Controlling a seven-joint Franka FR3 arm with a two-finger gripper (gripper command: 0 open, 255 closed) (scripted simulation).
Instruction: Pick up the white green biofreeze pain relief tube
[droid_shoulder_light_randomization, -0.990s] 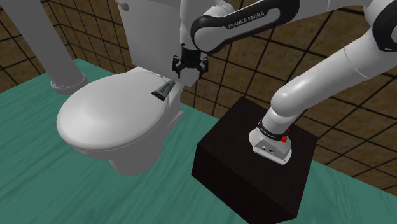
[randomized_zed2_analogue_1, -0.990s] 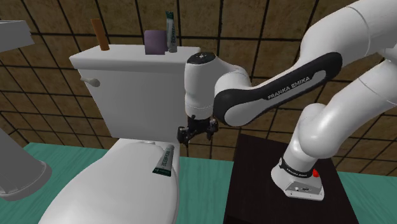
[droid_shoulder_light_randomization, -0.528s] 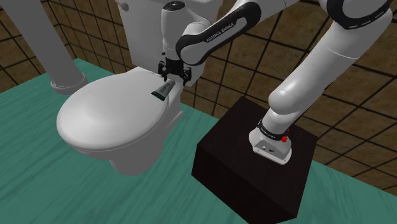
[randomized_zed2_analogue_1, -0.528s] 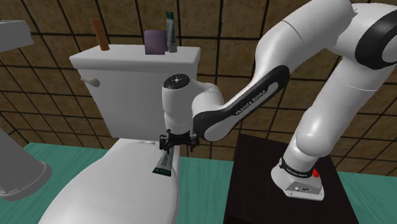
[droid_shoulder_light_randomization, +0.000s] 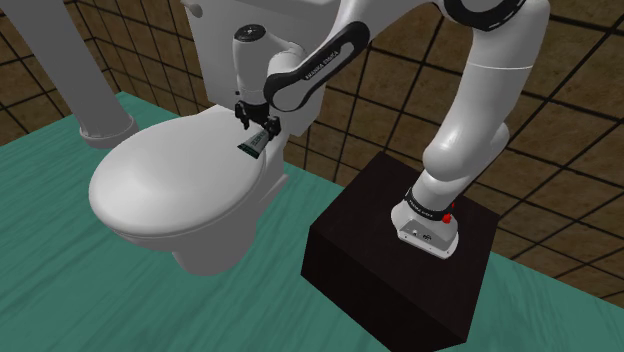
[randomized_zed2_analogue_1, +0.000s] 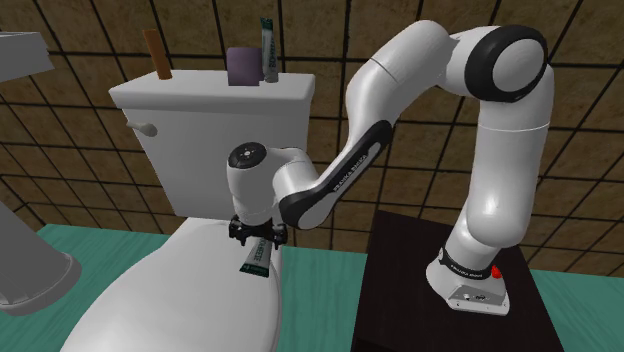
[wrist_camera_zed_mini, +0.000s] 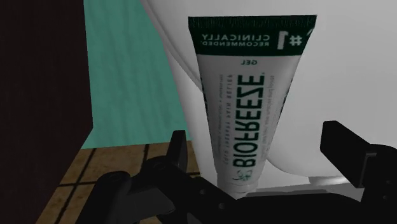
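Note:
The white Biofreeze tube (droid_shoulder_light_randomization: 257, 144) with dark green ends lies flat on the back of the white toilet lid (droid_shoulder_light_randomization: 165, 190), near the tank. My black gripper (droid_shoulder_light_randomization: 256, 123) points down just above its rear end. The second exterior view shows the gripper (randomized_zed2_analogue_1: 256, 238) right over the tube (randomized_zed2_analogue_1: 258, 261). In the wrist view the tube (wrist_camera_zed_mini: 245, 95) runs lengthwise away from the hand. Its near end lies between the two fingers, which stand apart on either side without touching it. The gripper (wrist_camera_zed_mini: 261, 156) is open.
The toilet tank (randomized_zed2_analogue_1: 215, 125) rises right behind the tube; a brown stick (randomized_zed2_analogue_1: 158, 55), a purple cup (randomized_zed2_analogue_1: 243, 67) and another tube (randomized_zed2_analogue_1: 268, 50) stand on top. The black stand (droid_shoulder_light_randomization: 400, 260) sits on the green floor (droid_shoulder_light_randomization: 60, 290). A grey pipe (droid_shoulder_light_randomization: 85, 80) is at the shoulder view's left.
The gripper has swung from beside the tank toward the shoulder view's left and come down over the tube. The fingers stay apart. The tube has not moved.

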